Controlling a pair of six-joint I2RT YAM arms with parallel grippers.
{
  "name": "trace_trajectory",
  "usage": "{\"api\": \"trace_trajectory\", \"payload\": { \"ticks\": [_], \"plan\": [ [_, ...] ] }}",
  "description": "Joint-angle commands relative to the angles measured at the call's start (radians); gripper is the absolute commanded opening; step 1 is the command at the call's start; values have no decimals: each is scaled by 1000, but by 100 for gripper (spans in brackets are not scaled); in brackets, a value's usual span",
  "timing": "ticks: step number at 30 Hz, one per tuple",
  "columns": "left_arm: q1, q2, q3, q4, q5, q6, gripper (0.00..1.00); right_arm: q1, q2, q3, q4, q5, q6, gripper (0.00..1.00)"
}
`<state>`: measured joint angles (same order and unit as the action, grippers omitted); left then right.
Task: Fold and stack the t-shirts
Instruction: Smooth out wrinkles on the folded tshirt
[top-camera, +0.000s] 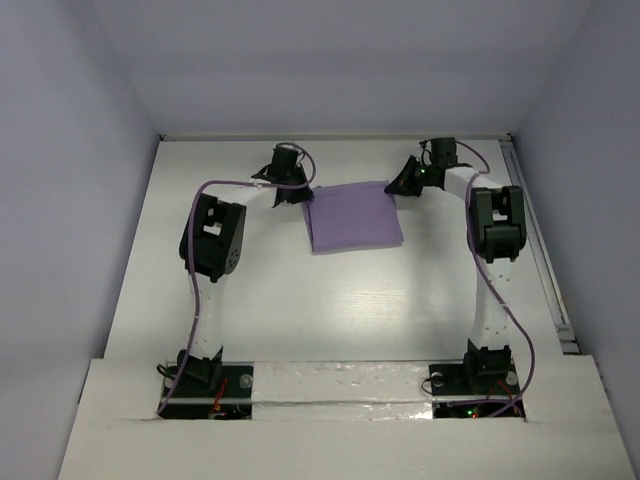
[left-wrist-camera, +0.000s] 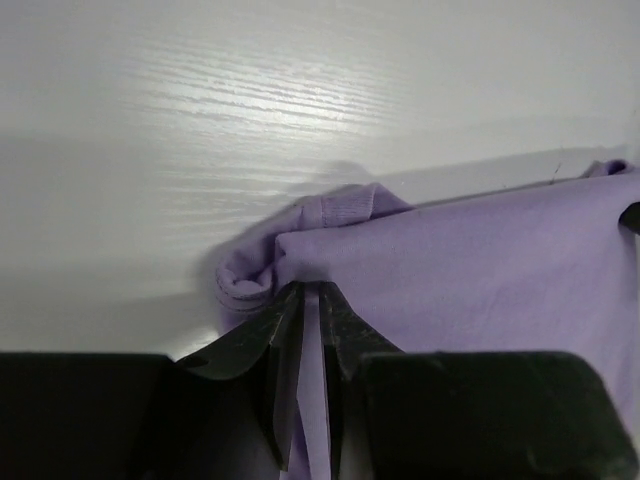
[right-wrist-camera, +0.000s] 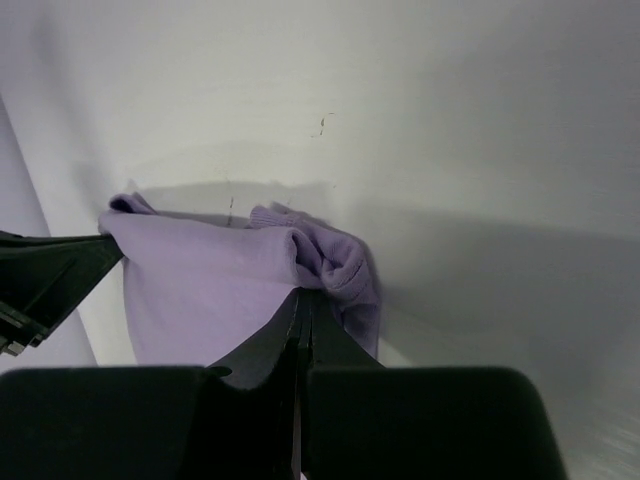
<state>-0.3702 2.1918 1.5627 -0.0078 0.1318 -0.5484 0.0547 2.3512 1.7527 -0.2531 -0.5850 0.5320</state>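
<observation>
The lavender t-shirt (top-camera: 355, 217) lies folded into a rough square on the white table, far centre. My left gripper (top-camera: 298, 194) is at its far left corner, slightly open at the cloth; the left wrist view shows purple fabric (left-wrist-camera: 460, 280) through the gap between the dark fingers (left-wrist-camera: 345, 330). My right gripper (top-camera: 397, 188) is at the far right corner, shut on the cloth; the right wrist view shows the bunched hem (right-wrist-camera: 335, 265) at the fingertips (right-wrist-camera: 308, 300). The left gripper's tip (right-wrist-camera: 50, 275) shows at that view's left edge.
The white table (top-camera: 330, 310) ends at a back wall close behind the shirt. A rail (top-camera: 545, 270) runs along the right edge. Both arm bases (top-camera: 200, 375) sit at the near edge.
</observation>
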Motion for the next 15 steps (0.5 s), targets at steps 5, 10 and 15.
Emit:
{"api": "trace_trajectory", "payload": {
  "ticks": [5,10,15],
  "plan": [
    [16,-101,-49,83,49,-5,14,-29,-46,-58,34,8,6,0],
    [16,-320,-44,85,19,21,20,-29,-188,-38,46,-76,85,5],
    [-4,-515,-76,60,-38,47,39,-29,-433,-84,58,-73,120,63]
  ]
}}
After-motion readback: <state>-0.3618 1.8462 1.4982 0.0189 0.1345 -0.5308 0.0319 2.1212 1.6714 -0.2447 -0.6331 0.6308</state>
